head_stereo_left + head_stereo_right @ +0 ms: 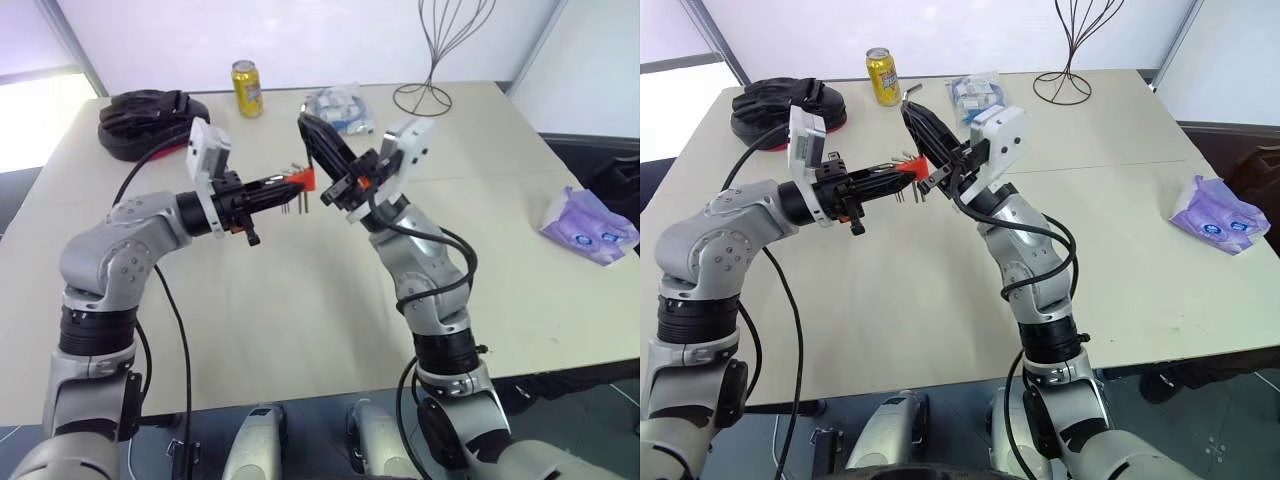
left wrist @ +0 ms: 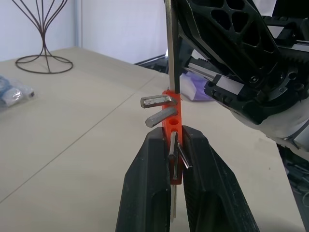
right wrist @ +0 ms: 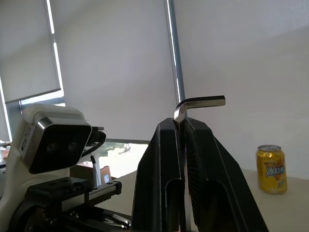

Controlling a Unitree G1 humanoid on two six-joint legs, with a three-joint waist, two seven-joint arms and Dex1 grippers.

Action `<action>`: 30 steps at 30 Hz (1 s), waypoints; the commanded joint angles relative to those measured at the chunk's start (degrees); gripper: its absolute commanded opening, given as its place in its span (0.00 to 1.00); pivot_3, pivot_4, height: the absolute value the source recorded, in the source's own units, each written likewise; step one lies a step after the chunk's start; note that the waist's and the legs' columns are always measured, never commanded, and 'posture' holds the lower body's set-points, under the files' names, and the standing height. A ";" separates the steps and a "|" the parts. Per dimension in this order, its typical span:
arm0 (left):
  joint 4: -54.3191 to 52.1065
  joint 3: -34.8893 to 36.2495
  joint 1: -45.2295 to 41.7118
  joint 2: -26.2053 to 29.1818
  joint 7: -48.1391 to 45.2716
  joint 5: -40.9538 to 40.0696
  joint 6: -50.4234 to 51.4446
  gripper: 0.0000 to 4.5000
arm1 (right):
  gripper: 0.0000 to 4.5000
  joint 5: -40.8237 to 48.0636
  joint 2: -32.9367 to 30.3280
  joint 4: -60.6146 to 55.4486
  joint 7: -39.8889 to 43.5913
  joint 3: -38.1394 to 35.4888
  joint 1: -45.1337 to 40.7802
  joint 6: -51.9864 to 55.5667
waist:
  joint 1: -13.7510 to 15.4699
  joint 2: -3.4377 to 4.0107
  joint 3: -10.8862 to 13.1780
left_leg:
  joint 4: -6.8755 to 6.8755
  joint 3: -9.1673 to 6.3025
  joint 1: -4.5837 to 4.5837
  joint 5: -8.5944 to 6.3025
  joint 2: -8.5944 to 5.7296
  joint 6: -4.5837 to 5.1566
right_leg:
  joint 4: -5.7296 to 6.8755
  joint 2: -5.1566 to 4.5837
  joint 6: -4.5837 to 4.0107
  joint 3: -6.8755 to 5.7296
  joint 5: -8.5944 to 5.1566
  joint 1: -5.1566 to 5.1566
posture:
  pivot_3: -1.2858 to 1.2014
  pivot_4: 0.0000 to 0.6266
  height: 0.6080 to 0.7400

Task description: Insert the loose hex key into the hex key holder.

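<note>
The thin L-shaped dark grey metal hex key [image 3: 199, 102] is clamped by its long shank in the right gripper [image 3: 182, 126], above the table, with its lower end at the small orange-red plastic holder [image 2: 172, 116]. The left gripper [image 2: 175, 137] is closed on this holder. The key looks light, stiff and smooth, so I think a hold near the bend stops slipping.

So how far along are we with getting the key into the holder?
Both pickups look done: the left gripper is shut on the hex key holder, and the right gripper is shut on the loose hex key, both held above the table. In hand: the key's long shaft stands at the holder's top end. Whether it has entered a hole is unclear. Left: seat it fully and release.
</note>
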 commanded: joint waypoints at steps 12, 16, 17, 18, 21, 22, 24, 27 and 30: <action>-2.42 1.33 -0.96 0.10 0.13 -0.96 -0.55 0.00 | 0.02 0.00 0.78 -1.02 0.09 0.50 -0.87 -1.31 | 0.00 0.00 0.00 | 0.00 0.00 0.00 0.00 0.00 0.00 | 0.00 0.00 0.00 0.00 0.00 0.00 | 0.52 0.24 1.00; -2.07 1.91 -1.31 -0.18 0.62 -1.49 -0.37 0.00 | 0.02 -0.07 0.59 -1.37 -0.13 0.44 -0.46 -1.12 | 0.00 0.00 0.00 | 0.00 0.00 0.00 0.00 0.00 0.00 | 0.00 0.00 0.00 0.00 0.00 0.00 | 0.52 0.24 1.00; -2.09 1.97 -1.34 -0.16 0.69 -1.57 -0.34 0.00 | 0.02 -0.08 0.52 -1.51 -0.18 0.41 -0.35 -1.05 | 0.00 0.00 0.00 | 0.00 0.00 0.00 0.00 0.00 0.00 | 0.00 0.00 0.00 0.00 0.00 0.00 | 0.52 0.24 1.00; -1.98 2.07 -1.44 -0.20 0.79 -1.66 -0.34 0.00 | 0.02 -0.09 0.44 -1.60 -0.21 0.36 -0.26 -1.00 | 0.00 0.00 0.00 | 0.00 0.00 0.00 0.00 0.00 0.00 | 0.00 0.00 0.00 0.00 0.00 0.00 | 0.52 0.24 1.00; -1.57 2.23 -1.75 -0.25 1.06 -1.98 -0.40 0.00 | 0.02 -0.16 0.27 -1.67 -0.30 0.20 -0.08 -0.92 | 0.01 0.00 0.00 | 0.00 0.00 0.00 0.00 0.00 0.00 | 0.00 0.00 0.00 0.00 0.00 0.00 | 0.52 0.24 1.00; -1.58 2.23 -1.78 -0.21 1.15 -2.11 -0.41 0.00 | 0.02 -0.18 0.24 -1.77 -0.36 0.18 0.01 -0.87 | 0.01 0.00 0.00 | 0.00 0.00 0.00 0.00 0.00 0.00 | 0.00 0.00 0.00 0.00 0.00 0.00 | 0.52 0.24 1.00; -1.48 2.22 -1.93 -0.16 1.33 -2.36 -0.42 0.00 | 0.02 -0.22 0.17 -1.85 -0.46 0.12 0.09 -0.86 | 0.00 0.00 0.00 | 0.00 0.00 0.00 0.00 0.00 0.00 | 0.00 0.00 0.00 0.00 0.00 0.00 | 0.52 0.24 1.00; -1.14 2.34 -2.30 -0.14 1.40 -2.56 -0.44 0.00 | 0.02 -0.25 -0.03 -1.63 -0.66 -0.16 0.00 -0.87 | -0.01 0.00 0.00 | 0.00 0.00 0.00 0.00 0.00 0.00 | 0.00 0.00 0.00 0.00 0.00 0.00 | 0.52 0.24 1.00; -1.18 2.39 -2.41 -0.16 1.48 -2.64 -0.37 0.00 | 0.02 -0.20 -0.30 -1.85 -0.83 -0.32 0.21 -0.57 | 0.00 0.00 0.00 | 0.00 0.00 0.00 0.00 0.00 0.00 | 0.00 0.00 0.00 0.00 0.00 0.00 | 0.52 0.24 1.00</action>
